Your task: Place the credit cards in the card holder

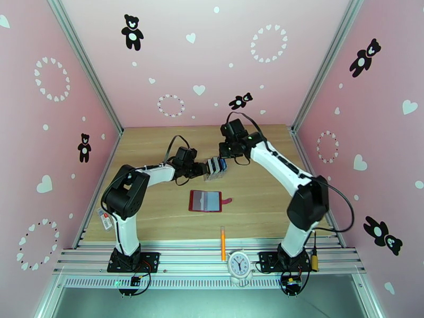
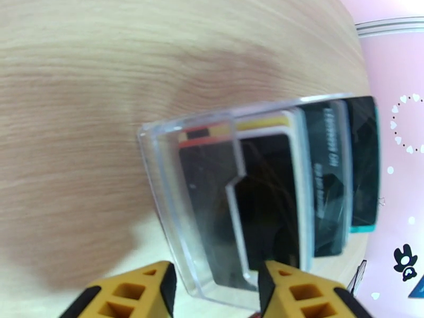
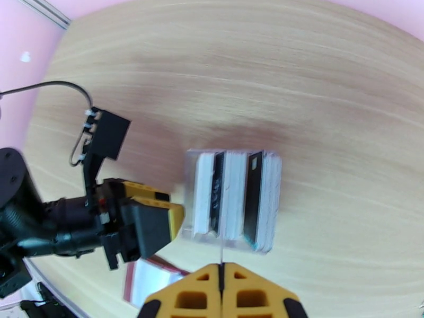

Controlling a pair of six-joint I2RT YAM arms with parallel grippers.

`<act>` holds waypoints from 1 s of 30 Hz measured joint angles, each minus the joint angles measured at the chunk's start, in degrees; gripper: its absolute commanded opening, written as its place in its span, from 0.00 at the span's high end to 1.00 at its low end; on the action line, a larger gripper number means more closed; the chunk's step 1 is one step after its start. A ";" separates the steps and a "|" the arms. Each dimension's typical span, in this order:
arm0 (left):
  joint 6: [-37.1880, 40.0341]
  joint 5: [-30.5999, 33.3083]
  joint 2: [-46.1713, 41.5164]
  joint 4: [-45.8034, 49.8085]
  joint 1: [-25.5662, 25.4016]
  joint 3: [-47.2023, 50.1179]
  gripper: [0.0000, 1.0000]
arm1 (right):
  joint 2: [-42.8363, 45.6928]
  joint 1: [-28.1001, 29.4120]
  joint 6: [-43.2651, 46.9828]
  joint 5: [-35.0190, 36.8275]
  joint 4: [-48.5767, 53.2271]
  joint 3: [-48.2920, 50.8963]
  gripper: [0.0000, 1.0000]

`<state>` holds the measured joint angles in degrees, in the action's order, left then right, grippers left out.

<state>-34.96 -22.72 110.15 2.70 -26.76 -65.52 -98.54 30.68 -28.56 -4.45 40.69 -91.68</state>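
**Left gripper** (image 2: 214, 279): it was set at one end of the clear slotted rack (image 2: 159, 165). Its yellow fingers (image 2: 135, 292) were partly spread and straddled that end's corner. Whether the pads pressed on the plastic could not be told.

**Credit cards** (image 3: 253, 200): these stood on edge in the rack's slots, directly ahead of the left gripper. They included dark cards, a white-edged one and one with yellow and orange-red bands. A teal-edged card stood in the slot farthest from that gripper.

**Right gripper** (image 3: 221, 268): its jaws were closed tight together. It was poised close to the rack, with the cards' upper edges just ahead of its tips and the left gripper off to one side.

**Card holder** (image 1: 205, 201): this red wallet lay opened flat on the wooden table (image 1: 159, 218), pockets upward and snap tab sticking out sideways. It was apart from both grippers, on the side toward the arm bases, and near the rack.
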 measured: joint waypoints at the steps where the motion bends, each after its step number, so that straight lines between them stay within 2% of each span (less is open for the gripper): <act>1: 0.22 0.04 -0.72 0.13 0.00 0.09 0.51 | 1.64 0.00 -0.66 -0.76 -0.81 1.66 1.00; 7: 0.68 0.83 -4.11 0.72 0.00 0.66 0.51 | 11.04 0.00 -5.64 -6.01 -7.30 12.26 1.00; 15: 0.92 2.05 -7.65 2.54 0.00 4.63 0.51 | 18.88 0.00 -12.66 -12.55 -18.10 26.43 1.00; 22: 2.62 4.11 -14.49 5.18 -0.59 10.16 0.52 | 21.24 0.00 -20.11 -17.66 -31.82 40.50 1.00; 30: 5.68 8.76 -20.37 8.57 -4.50 16.46 0.54 | 21.84 0.13 -26.73 -20.70 -44.83 52.09 1.00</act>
<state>-29.28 -13.96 89.78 11.27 -31.27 -49.06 -76.71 30.81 -55.29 -25.15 -4.14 -39.59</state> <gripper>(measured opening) 0.468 0.054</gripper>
